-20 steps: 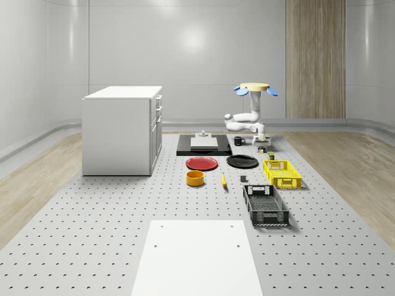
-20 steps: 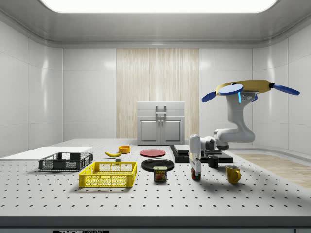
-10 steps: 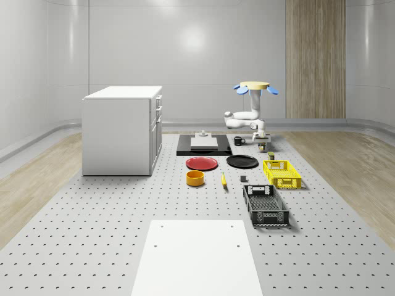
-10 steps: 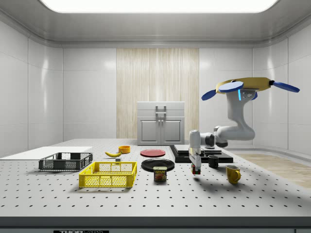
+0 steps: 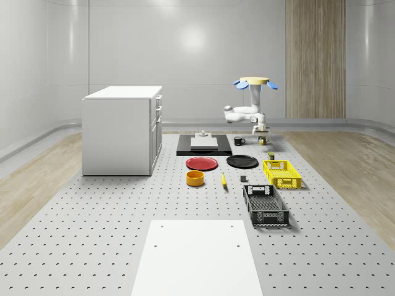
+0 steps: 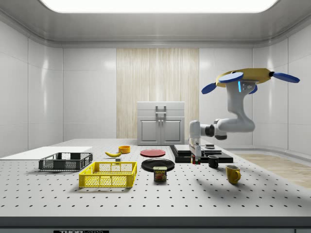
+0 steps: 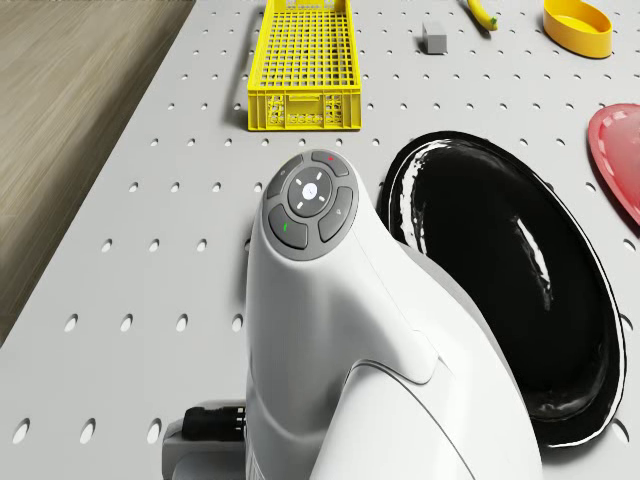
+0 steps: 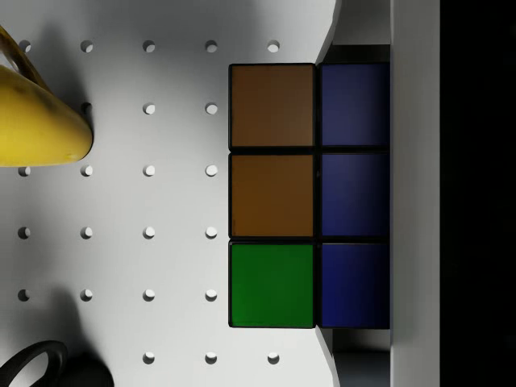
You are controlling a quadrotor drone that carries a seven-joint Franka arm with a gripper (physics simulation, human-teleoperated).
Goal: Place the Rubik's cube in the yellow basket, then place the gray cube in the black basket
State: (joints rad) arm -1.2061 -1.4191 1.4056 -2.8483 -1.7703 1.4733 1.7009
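The drone (image 5: 254,83) hovers over the far right part of the table, its arm (image 7: 330,330) bent forward and down. My gripper (image 6: 196,155) hangs a little above the table, shut on the Rubik's cube (image 6: 196,159). The cube (image 8: 310,196) shows brown, green and blue tiles in the wrist view. In front of it, the yellow basket (image 5: 282,173) stands on the table, and the black basket (image 5: 265,205) stands closer to the whole-scene camera. The small gray cube (image 5: 243,179) lies left of the yellow basket in the whole-scene view.
A Spam can (image 6: 160,173), yellow mug (image 6: 233,173) and black mug (image 6: 213,161) stand near the gripper. A black plate (image 5: 242,161), red plate (image 5: 202,163), orange bowl (image 5: 195,178) and banana (image 5: 223,179) lie mid-table. A white cabinet (image 5: 122,129) stands at the left.
The gripper has risen from table level with the Rubik's cube in it. The drone and arm have shifted upward.
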